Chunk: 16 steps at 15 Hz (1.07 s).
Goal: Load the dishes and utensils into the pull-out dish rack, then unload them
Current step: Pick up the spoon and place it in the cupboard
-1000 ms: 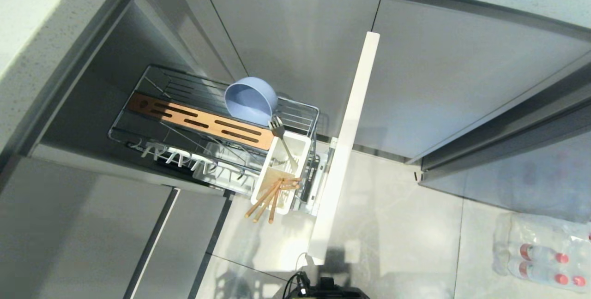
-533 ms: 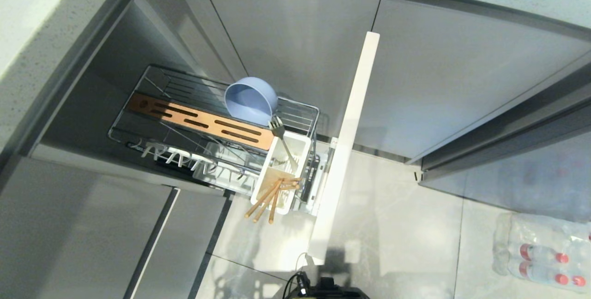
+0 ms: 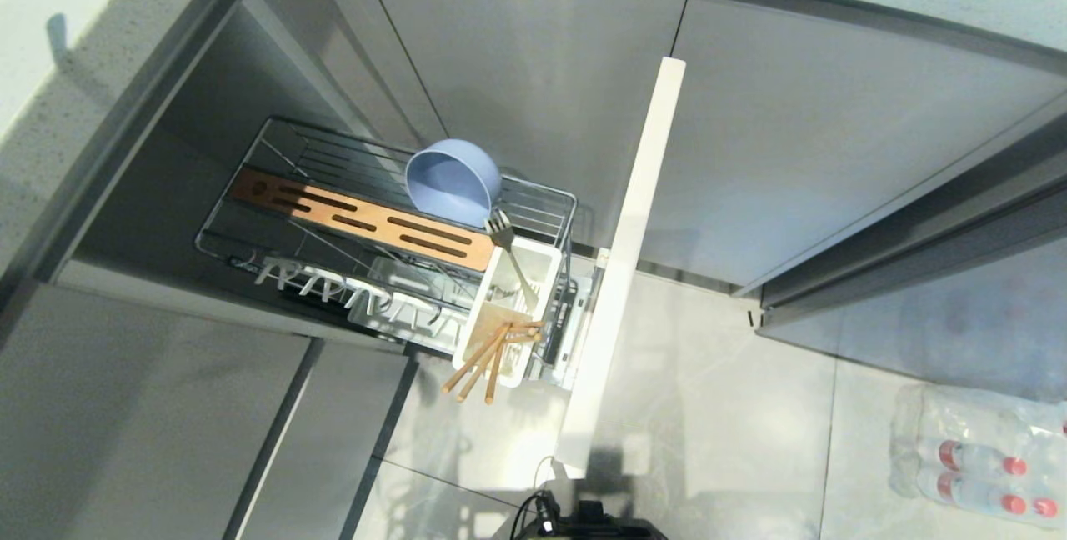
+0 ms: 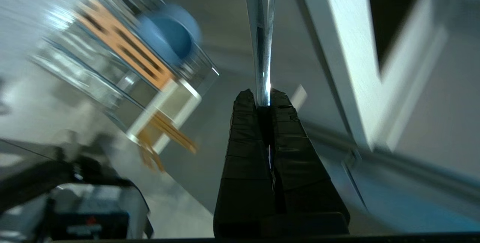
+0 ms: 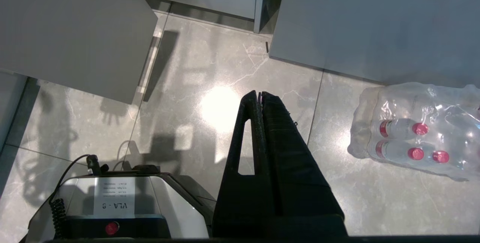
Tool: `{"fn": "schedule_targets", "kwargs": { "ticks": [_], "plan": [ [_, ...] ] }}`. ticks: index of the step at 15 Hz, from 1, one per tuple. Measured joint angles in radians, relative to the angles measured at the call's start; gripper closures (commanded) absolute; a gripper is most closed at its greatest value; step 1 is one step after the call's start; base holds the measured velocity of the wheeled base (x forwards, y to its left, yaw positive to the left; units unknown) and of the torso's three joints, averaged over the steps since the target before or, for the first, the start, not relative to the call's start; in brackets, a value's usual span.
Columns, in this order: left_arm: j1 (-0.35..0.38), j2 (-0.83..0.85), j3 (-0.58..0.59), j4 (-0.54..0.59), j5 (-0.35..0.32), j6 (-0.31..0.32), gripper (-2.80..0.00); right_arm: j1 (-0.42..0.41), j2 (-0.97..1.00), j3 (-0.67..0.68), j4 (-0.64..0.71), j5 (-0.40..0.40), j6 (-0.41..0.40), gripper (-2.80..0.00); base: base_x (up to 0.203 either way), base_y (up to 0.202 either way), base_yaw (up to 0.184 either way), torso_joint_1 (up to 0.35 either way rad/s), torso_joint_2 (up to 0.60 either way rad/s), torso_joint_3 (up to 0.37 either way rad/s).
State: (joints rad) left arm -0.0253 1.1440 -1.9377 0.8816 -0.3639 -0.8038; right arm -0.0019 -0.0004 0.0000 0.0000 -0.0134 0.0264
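Rack [image 3: 358,219]: held bowl [image 3: 454,180], fork [image 3: 510,252], chopsticks [image 3: 488,357]; plate absent.
Left gripper [image 4: 264,98]: clamped on unidentified thin item [image 4: 262,29], rack off beside.
Right gripper [image 5: 260,96]: closed, empty.

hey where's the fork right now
In the head view the fork stands in the white utensil cup at the front end of the pull-out dish rack, tines up beside the blue bowl, with the chopsticks in the cup's nearer compartment.
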Motion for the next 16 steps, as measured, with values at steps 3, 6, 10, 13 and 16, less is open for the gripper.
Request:
{"fn": "schedule_targets", "kwargs": {
  "ticks": [3, 6, 10, 13, 16],
  "plan": [
    [-0.190, -0.015, 0.000, 0.031, -0.090, 0.001, 0.00, 0.000, 0.000, 0.000, 0.000, -0.001, 0.000, 0.00, 0.000, 0.000, 0.000, 0.000, 0.00, 0.000],
    [-0.296, -0.004, 0.001, 0.137, -0.184, -0.007, 0.00, 0.000, 0.000, 0.000, 0.000, 0.000, 0.000, 0.00, 0.000, 0.000, 0.000, 0.000, 0.00, 0.000],
    [-0.345, 0.074, -0.004, 0.267, -0.232, -0.033, 0.00, 0.000, 0.000, 0.000, 0.000, 0.000, 0.000, 0.00, 0.000, 0.000, 0.000, 0.000, 0.00, 0.000],
    [-0.365, 0.157, -0.003, 0.338, -0.289, -0.030, 0.00, 0.000, 0.000, 0.000, 0.000, 0.000, 0.000, 0.00, 0.000, 0.000, 0.000, 0.000, 0.00, 0.000],
    [-0.374, 0.246, 0.002, 0.385, -0.351, -0.020, 0.00, 0.000, 0.000, 0.000, 0.000, 0.000, 0.000, 0.00, 0.000, 0.000, 0.000, 0.000, 0.00, 0.000]
  ]
}}
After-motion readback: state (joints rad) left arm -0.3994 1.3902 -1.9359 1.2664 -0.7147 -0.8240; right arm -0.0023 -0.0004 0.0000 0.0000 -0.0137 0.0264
